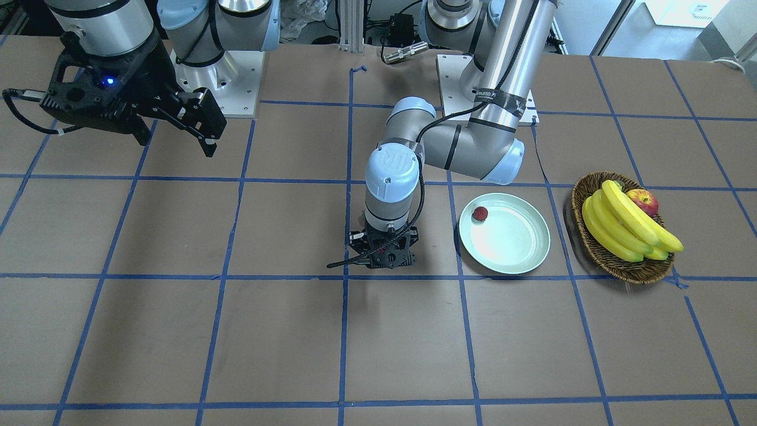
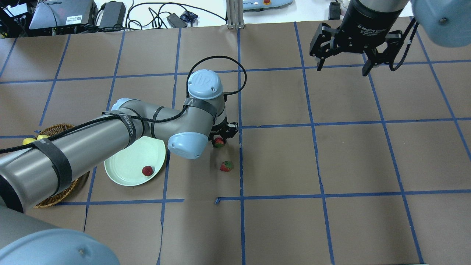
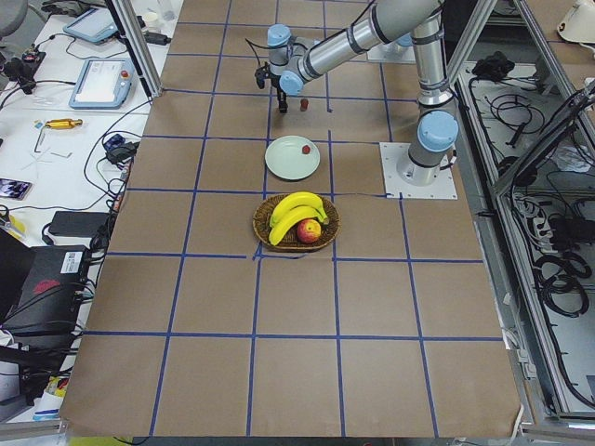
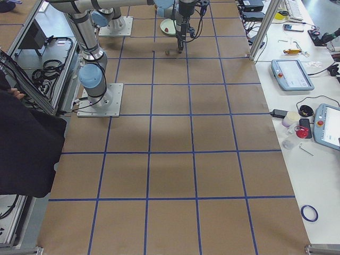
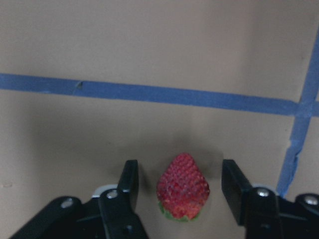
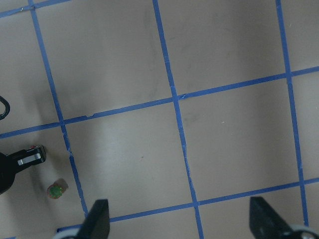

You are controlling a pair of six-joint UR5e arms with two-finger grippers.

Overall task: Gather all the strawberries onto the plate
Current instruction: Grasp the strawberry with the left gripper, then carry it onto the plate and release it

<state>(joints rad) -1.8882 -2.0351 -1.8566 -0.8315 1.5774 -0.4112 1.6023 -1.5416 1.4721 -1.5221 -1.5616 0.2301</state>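
Front-facing: left gripper (image 1: 381,258) is low on the surface (image 1: 177,331) mid-table, and its arm hides whatever sits under it. The plate (image 1: 520,248) is near, holding one plated strawberry (image 1: 480,213) close to the rim. A basket (image 1: 618,266) with bananas (image 1: 627,228) and an apple (image 1: 643,201) lies beyond the plate. The right gripper (image 1: 177,145) is raised and well apart, fingers spread, holding nothing. Overhead: the target strawberry (image 2: 219,142) sits right under the left gripper, and a loose strawberry (image 2: 226,166) lies near it on bare surface. Both are outside the plate, so one of three is in. Exterior left: same layout, too small to read fingers. Exterior right: scene is tiny, only a person's dark sleeve (image 4: 26,149) at the edge. Left wrist: fingers are spread either side of the target strawberry with a gap on both sides and no contact. The berry lies flat with its tip pointing away and its cap toward the camera. Right wrist: spread fingertips over bare taped grid, with the loose strawberry far off. Judged step: pre-grasp, closing comes next. Risks: the tapered body could squirt forward out of the pinch if the fingers close near the tip. Too hard a squeeze could crush it. The loose strawberry is near enough to get nudged and rolled. A high release over the shallow plate could bounce the berry out or knock the plated strawberry off.
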